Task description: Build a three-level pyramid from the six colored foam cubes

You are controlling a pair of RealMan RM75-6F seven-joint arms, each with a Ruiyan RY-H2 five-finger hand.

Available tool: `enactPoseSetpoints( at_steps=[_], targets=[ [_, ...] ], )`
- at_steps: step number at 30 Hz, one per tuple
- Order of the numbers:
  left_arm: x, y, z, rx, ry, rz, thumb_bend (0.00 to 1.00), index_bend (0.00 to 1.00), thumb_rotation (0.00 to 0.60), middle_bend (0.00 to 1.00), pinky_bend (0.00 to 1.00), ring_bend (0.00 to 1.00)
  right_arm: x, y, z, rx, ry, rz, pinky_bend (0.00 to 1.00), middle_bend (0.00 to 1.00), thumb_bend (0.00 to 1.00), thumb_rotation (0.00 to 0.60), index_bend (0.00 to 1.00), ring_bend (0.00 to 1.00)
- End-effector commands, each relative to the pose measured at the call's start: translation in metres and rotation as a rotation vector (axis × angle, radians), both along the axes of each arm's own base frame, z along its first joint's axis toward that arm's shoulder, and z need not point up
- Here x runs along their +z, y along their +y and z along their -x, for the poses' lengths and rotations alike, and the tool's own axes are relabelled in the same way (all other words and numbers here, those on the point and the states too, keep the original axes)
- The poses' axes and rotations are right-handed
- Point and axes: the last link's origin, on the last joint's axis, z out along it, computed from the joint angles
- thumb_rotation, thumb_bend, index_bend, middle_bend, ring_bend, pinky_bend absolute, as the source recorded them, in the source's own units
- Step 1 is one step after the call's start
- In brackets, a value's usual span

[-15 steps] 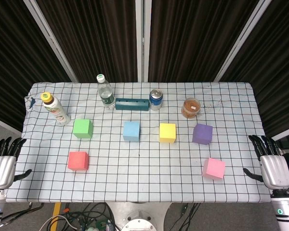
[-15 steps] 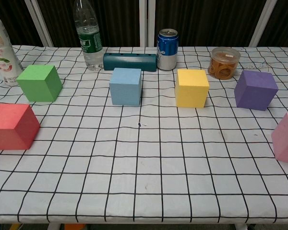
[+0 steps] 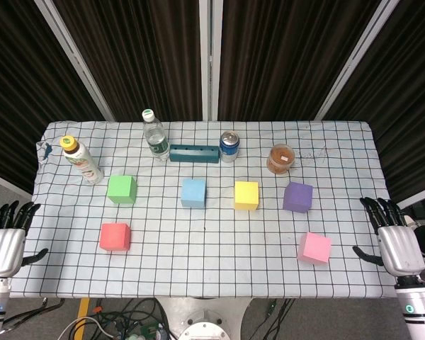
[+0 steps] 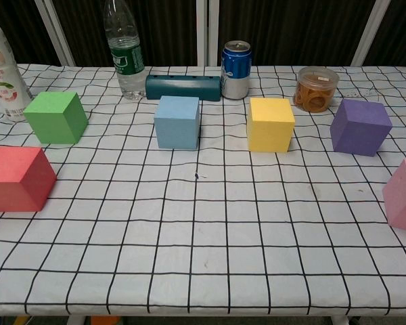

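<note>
All six foam cubes sit separately on the checked tablecloth, nothing stacked: the green cube, blue cube, yellow cube and purple cube run in a row across the middle, left to right, well apart from one another. Nearer the front edge, the red cube lies at the left and the pink cube at the right, turned at an angle to the grid. Only the head view catches the hands: the left hand hangs off the left edge of the table, fingers spread and holding nothing, and the right hand hovers off the right edge, likewise spread and empty. The chest view shows neither hand, but it gives the far row up close: a clear water bottle, a dark teal block, a blue can and a lidded plastic jar. At far left stands a drink bottle with a yellow cap.
</note>
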Motion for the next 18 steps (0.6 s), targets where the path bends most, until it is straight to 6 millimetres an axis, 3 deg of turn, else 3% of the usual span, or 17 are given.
enactPoseSetpoints(
  at_steps=[1, 8, 18],
  targets=[
    [0.001, 0.000, -0.001, -0.005, 0.001, -0.001, 0.00, 0.13, 0.600, 0.10, 0.00, 0.00, -0.004, -0.007, -0.008, 0.022, -0.015, -0.062, 0.01, 0.10, 0.07, 0.600, 0.00, 0.00],
    [0.001, -0.001, -0.004, -0.018, -0.007, 0.008, 0.00, 0.13, 0.600, 0.10, 0.00, 0.00, -0.022, -0.037, -0.034, 0.100, -0.067, -0.173, 0.01, 0.11, 0.10, 0.600, 0.00, 0.00],
    [0.002, -0.002, -0.003, -0.016, -0.017, 0.016, 0.00, 0.13, 0.600, 0.10, 0.00, 0.00, -0.074, -0.103, -0.079, 0.172, -0.107, -0.347, 0.01, 0.11, 0.11, 0.600, 0.00, 0.00]
  ],
)
